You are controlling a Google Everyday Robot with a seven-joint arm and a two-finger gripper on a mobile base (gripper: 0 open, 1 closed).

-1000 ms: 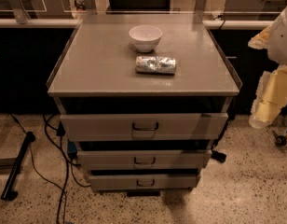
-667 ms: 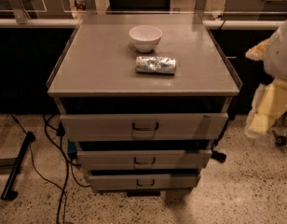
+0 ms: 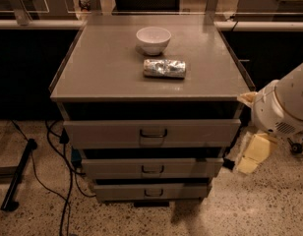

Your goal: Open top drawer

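The top drawer (image 3: 107,132) — widest and tallest of 3 flat grey metal fronts, with a small dark loop handle (image 3: 153,132) at its centre — sits just under the front edge of the grey metal cabinet top (image 3: 102,68), with a dark gap between them. The 2 narrower grey drawers (image 3: 117,168) sit below it. On the cabinet top a round white bowl (image 3: 153,38) stands toward the back, and just in front of it lies a crinkled silver packet (image 3: 164,68), its print too blurred to read. The cream-coloured gripper (image 3: 254,155) hangs off the cabinet's right side, level with the upper 2 drawers and apart from the handle — fully open. Speckled floor (image 3: 269,210) lies open in front and to the right, and black cables (image 3: 63,181) trail at the left.
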